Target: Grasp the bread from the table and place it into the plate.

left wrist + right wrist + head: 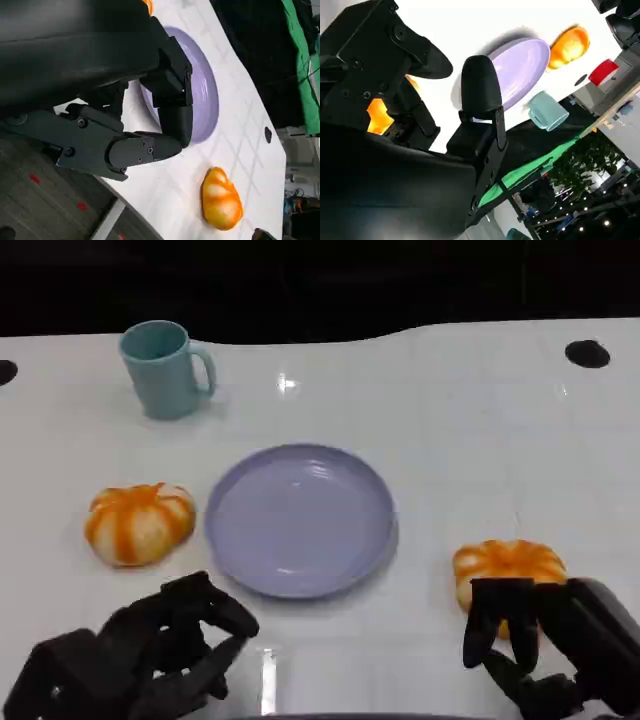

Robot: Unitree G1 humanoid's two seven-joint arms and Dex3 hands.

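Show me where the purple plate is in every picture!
Head view: the purple plate sits mid-table, between the two bread rolls.
Left wrist view: the plate shows past the left robot hand.
Right wrist view: the plate lies beyond the right robot hand.
Shared landmark: the bread roll beside the plate.

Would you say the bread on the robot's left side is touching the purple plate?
Apart. The head view shows a strip of bare white table between the left bread and the rim of the purple plate.

The head view looks down on the table; both close, tilted wrist views share the plate [300, 520].
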